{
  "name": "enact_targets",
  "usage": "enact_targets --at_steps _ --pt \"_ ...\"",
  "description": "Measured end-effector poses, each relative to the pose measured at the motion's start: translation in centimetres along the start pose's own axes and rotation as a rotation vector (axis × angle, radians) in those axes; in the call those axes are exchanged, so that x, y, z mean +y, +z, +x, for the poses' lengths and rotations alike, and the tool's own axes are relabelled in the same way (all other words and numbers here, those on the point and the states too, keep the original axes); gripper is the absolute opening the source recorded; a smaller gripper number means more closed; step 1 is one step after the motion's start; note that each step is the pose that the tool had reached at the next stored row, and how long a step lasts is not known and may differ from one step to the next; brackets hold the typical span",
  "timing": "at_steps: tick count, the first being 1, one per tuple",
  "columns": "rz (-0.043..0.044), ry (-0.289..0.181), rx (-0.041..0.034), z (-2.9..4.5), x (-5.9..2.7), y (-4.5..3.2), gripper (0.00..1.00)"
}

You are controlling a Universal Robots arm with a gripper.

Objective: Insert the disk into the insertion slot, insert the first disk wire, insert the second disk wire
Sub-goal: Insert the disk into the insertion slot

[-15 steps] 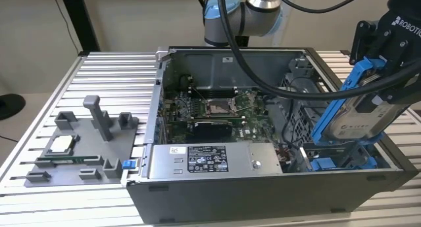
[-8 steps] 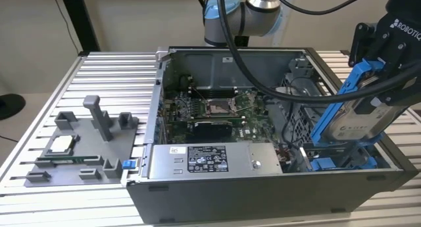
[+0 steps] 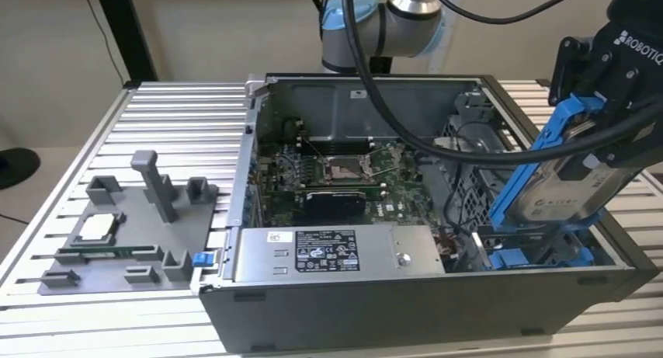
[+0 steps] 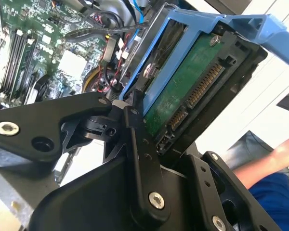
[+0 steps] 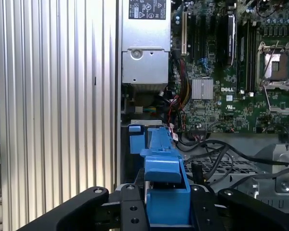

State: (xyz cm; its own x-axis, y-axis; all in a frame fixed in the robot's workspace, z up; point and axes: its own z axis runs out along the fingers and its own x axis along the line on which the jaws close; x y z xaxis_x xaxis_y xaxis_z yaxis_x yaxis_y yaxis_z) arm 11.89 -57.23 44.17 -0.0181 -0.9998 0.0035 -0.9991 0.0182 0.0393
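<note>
One tool [image 3: 606,137] clamped on one disk [image 3: 564,192], tilted over one insertion slot [image 3: 523,257]; one power-supply box [image 3: 331,253] nearby

Open PC case [image 3: 414,315] sits on the slatted counter [image 3: 166,109]. Inside are a green motherboard [image 3: 389,206] with a CPU socket [image 3: 343,168] and a grey PSU [image 3: 331,253] along the near wall, with a wire bundle [image 5: 176,103] beside it. A grey fixture [image 3: 155,238] lies on the counter at the exterior view's left of the case. A person's arm [image 4: 279,156] is in the second wrist view.
</note>
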Motion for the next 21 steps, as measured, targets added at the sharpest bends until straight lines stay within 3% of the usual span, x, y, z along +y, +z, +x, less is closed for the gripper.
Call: enact_targets --at_steps 11,21 --pt "0.0 0.0 -0.0004 0.0 -0.03 0.76 0.0" --pt "0.0 0.0 -0.0004 0.0 -0.04 1.0 0.0"
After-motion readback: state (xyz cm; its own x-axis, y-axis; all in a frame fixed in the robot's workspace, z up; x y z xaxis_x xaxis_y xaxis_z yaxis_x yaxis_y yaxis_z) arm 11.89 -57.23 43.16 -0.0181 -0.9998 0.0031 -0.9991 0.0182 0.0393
